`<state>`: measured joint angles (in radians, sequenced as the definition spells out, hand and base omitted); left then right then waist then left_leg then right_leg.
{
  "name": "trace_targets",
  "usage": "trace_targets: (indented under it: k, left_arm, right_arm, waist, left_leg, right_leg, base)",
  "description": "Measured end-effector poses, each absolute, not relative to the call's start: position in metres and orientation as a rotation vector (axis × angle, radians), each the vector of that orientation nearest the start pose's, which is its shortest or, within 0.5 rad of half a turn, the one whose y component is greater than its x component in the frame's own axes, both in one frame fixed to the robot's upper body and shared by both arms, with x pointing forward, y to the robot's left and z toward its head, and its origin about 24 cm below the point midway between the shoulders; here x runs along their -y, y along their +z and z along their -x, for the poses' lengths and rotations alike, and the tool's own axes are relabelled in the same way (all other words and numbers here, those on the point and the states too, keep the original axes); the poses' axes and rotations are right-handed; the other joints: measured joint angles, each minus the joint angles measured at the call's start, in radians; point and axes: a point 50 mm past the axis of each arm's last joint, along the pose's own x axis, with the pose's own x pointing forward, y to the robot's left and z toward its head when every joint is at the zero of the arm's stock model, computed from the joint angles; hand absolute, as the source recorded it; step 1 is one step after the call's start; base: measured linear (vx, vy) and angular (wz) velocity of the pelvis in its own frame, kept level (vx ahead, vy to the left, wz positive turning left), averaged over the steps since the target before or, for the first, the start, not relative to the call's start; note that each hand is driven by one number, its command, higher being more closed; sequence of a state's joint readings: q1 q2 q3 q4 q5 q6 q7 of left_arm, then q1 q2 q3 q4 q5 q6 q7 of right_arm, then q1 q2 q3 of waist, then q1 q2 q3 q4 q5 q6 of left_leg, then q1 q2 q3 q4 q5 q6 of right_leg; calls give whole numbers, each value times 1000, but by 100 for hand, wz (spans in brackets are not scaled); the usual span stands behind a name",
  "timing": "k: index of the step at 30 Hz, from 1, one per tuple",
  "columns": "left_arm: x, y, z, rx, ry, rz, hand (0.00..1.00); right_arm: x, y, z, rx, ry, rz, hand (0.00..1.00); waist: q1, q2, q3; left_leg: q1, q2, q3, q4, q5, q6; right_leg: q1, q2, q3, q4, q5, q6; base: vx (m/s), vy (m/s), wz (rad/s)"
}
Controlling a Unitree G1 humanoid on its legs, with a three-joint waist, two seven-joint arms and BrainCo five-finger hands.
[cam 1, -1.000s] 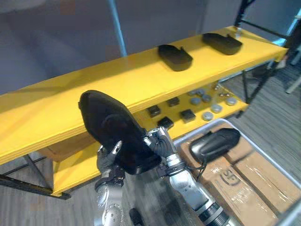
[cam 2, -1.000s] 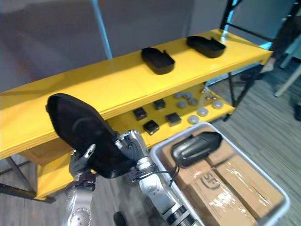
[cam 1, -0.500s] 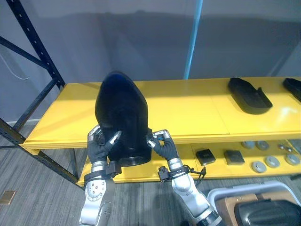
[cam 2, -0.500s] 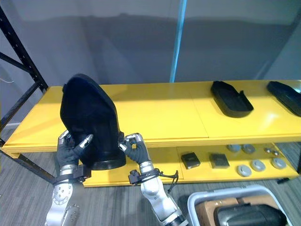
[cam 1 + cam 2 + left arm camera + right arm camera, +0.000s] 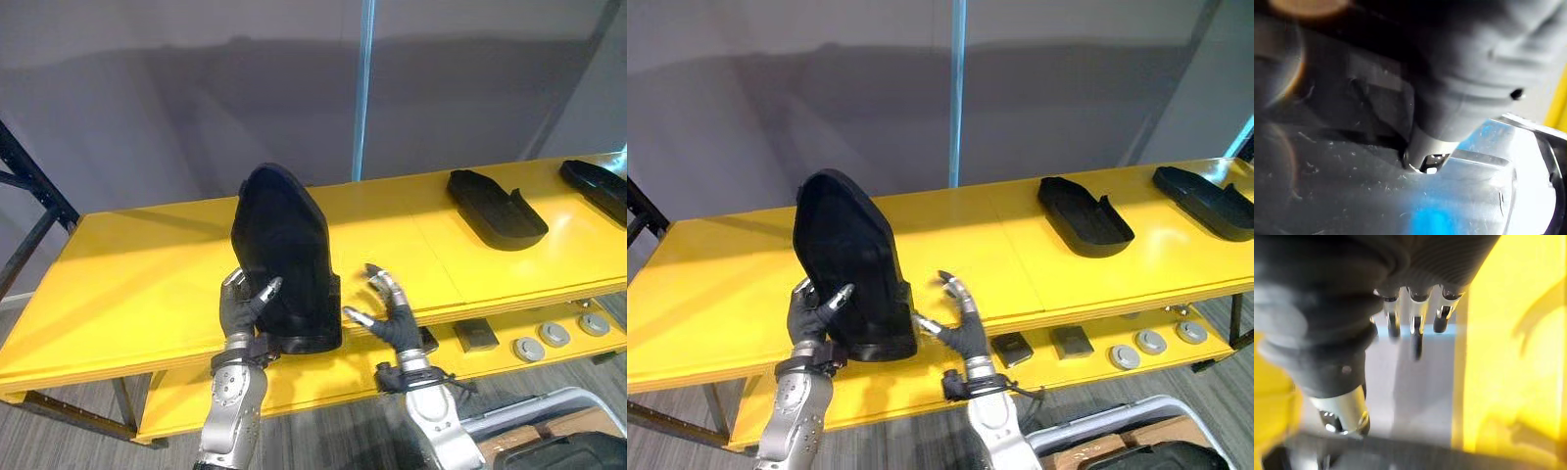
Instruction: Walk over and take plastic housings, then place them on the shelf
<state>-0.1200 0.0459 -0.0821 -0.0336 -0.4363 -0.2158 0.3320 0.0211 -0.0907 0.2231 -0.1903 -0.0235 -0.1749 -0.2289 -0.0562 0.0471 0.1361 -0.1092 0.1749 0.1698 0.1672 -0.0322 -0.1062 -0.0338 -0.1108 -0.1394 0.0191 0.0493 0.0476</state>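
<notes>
Black plastic housing (image 5: 284, 255) upright at the front edge of the yellow shelf (image 5: 127, 284), held by one hand.
The left hand (image 5: 242, 311) grips its lower left side, thumb curled across the face. The right hand (image 5: 394, 321) hovers just beside its right side without touching it, fingers spread and holding nothing. A second housing (image 5: 495, 208) and a third housing (image 5: 598, 188) lie flat further right on the same board.

Grey wall (image 5: 147, 98) ran behind, with a thin blue vertical strip (image 5: 364, 88) down it. A long yellow shelf (image 5: 127, 284) stood against it, with a lower yellow board (image 5: 882, 392) underneath. A black metal upright (image 5: 37, 176) stood far left. The floor (image 5: 69, 441) was grey and plank-patterned.
</notes>
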Motion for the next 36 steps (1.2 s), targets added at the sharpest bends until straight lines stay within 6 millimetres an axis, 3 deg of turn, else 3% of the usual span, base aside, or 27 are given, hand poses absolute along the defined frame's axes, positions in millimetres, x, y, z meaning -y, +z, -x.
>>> trace_targets:
  k: [1,3,8,11,14,21,25,28,32,36]
  left_arm:
    - [-155,92,-272,264,257,464,100]
    - [-162,97,-275,279,306,469,100]
    - [-160,120,-291,330,329,489,100]
    - [-157,125,-302,322,334,490,100]
    - [-155,126,-320,283,351,474,100]
    - [-197,160,-365,266,459,394,100]
    - [-222,191,-389,242,505,338,100]
    - [-244,199,-395,187,567,287,100]
    - [-264,190,-394,109,634,230,100]
    - [-271,198,-393,121,668,166,100]
  right_arm:
    - [127,103,-236,376,-38,18,0]
    - [138,113,-234,420,-103,2,0]
    - [175,132,-221,504,-292,-83,0]
    - [191,133,-209,521,-378,-114,0]
    - [206,122,-195,473,-446,-86,0]
    - [211,93,-170,308,-421,-11,0]
    - [197,83,-167,247,-297,35,0]
    - [187,80,-167,228,-207,49,0]
    - [185,79,-168,223,-179,54,0]
    - [184,79,-168,221,-165,76,0]
  waist:
    - [-14,-3,-1]
    - [-19,-3,-3]
    - [-54,-9,-7]
    - [-87,-9,-17]
    - [-110,-9,-18]
    - [-166,-11,1]
    - [-194,-26,52]
    - [-197,-30,87]
    - [-194,-35,127]
    - [-176,-37,145]
  left_leg:
    - [36,-38,25,-60,22,20]
    - [72,-61,64,-95,30,28]
    - [133,-69,128,-151,30,28]
    - [139,-68,145,-173,35,25]
    - [151,-62,168,-203,46,17]
    - [107,-52,231,-208,50,13]
    - [94,-52,240,-198,51,14]
    - [76,-52,239,-192,51,15]
    - [69,-53,238,-190,52,15]
    - [60,-53,236,-187,52,16]
  right_leg:
    - [-1,-31,18,-5,5,11]
    - [1,-50,51,-10,11,22]
    - [1,-47,85,-16,23,41]
    - [0,-40,102,-45,32,56]
    - [-15,-27,125,-46,34,58]
    - [-98,-8,189,-46,55,66]
    - [-114,-10,208,-46,62,68]
    - [-131,-12,209,-46,64,68]
    - [-136,-13,208,-45,64,68]
    - [-143,-14,206,-45,65,67]
  base:
    - [98,202,-20]
    - [108,199,-36]
    - [80,83,-37]
    - [35,8,-22]
    - [6,-14,-20]
    - [-4,-20,-29]
    - [-2,-1,-8]
    - [0,0,0]
    - [0,0,0]
    - [0,0,0]
